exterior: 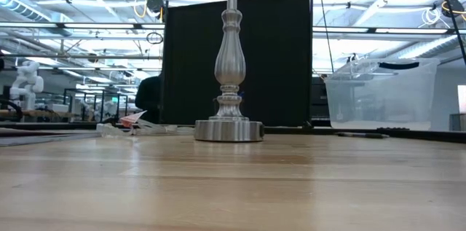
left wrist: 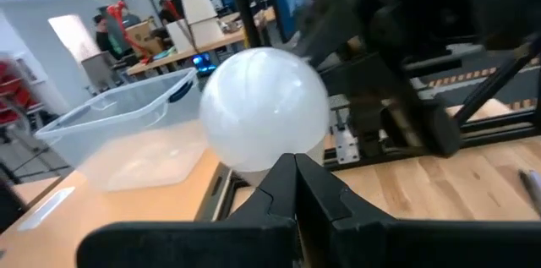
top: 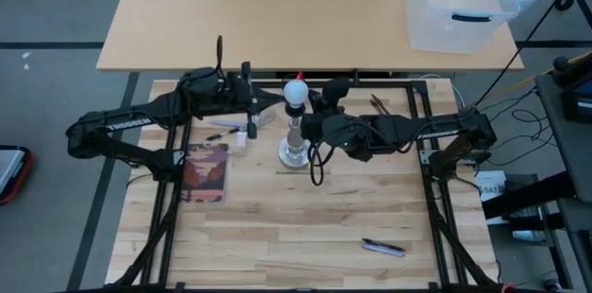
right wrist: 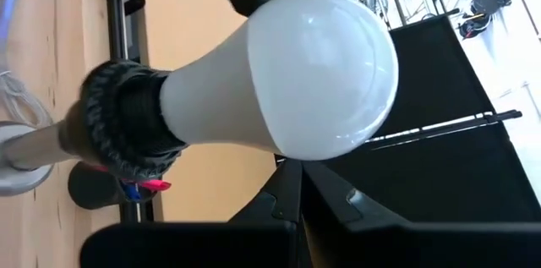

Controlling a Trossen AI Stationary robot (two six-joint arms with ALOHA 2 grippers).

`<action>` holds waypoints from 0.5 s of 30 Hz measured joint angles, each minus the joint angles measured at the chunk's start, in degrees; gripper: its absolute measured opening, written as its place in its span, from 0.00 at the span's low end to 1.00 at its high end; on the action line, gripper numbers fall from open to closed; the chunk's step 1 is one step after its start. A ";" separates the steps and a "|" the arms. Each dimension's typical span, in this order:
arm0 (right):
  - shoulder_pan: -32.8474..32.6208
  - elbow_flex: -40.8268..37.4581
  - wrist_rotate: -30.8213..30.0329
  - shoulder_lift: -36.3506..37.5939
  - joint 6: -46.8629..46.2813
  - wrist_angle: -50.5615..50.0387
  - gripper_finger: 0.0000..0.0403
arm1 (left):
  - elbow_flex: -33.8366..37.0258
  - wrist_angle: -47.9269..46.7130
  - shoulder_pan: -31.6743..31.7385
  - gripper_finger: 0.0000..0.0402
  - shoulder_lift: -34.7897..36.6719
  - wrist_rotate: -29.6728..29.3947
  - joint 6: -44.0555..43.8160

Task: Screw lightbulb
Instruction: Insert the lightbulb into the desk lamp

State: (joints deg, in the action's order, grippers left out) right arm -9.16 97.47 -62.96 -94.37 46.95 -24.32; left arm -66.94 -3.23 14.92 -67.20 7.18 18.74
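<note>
The frosted white lightbulb [top: 296, 91] sits upright with its narrow end in the black ribbed socket [right wrist: 127, 128] on top of the silvery stand [exterior: 230, 56]. The stand's disc foot [exterior: 228, 130] rests on the wooden table. The bulb is above the top of the low view. My left gripper [left wrist: 296, 173] is shut, at the bulb's left side in the high view [top: 276, 98], its tips right at the globe [left wrist: 264, 107]. My right gripper [right wrist: 296, 182] is shut, at the bulb's right side [top: 313, 113], its tips close beside the globe [right wrist: 321, 73]. My left gripper's shut fingertips come level from the table's left and stand at the lower side of the globe [left wrist: 270, 166]. I cannot tell whether they touch it. My right gripper's shut fingertips come from the table's right, close to the globe's side [right wrist: 296, 154]. I cannot tell whether they touch it.
A clear plastic bin [top: 458, 6] stands on the far table at the right. A dark card [top: 205, 171] and small parts [top: 231, 131] lie left of the stand. A pen [top: 384, 248] lies near the front right. A black cable loop [top: 317, 168] hangs from my right arm's wrist.
</note>
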 joint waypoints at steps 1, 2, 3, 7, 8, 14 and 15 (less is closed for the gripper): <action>-0.20 0.00 0.01 0.00 -0.45 -0.33 0.00 | 0.00 -0.02 0.13 0.00 0.00 -0.61 -0.08; -0.28 0.00 0.03 0.00 -0.97 -0.64 0.00 | 0.00 0.00 0.19 0.00 0.00 -1.35 -0.24; -0.35 0.00 0.23 0.00 -1.44 -0.96 0.00 | 0.00 0.06 0.23 0.00 0.00 -2.45 -0.27; -1.05 0.00 2.91 -0.07 -2.26 -1.98 0.00 | 0.00 0.44 0.24 0.00 -0.08 -7.06 -0.42; -1.31 0.00 3.38 -0.15 -2.47 -2.01 0.00 | 0.00 0.48 0.24 0.00 -0.11 -8.03 -0.44; -3.79 0.00 2.46 -0.17 -2.77 -2.40 0.00 | 0.00 -0.47 0.21 0.00 -0.15 -9.70 -0.66; -4.29 0.00 2.35 -0.17 -2.79 -2.42 0.00 | 0.00 -1.04 0.21 0.00 -0.15 -9.70 -0.66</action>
State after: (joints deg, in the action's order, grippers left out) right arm -13.45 97.47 -60.61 -94.54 44.16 -26.74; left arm -66.94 -4.26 15.14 -67.35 -2.52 18.09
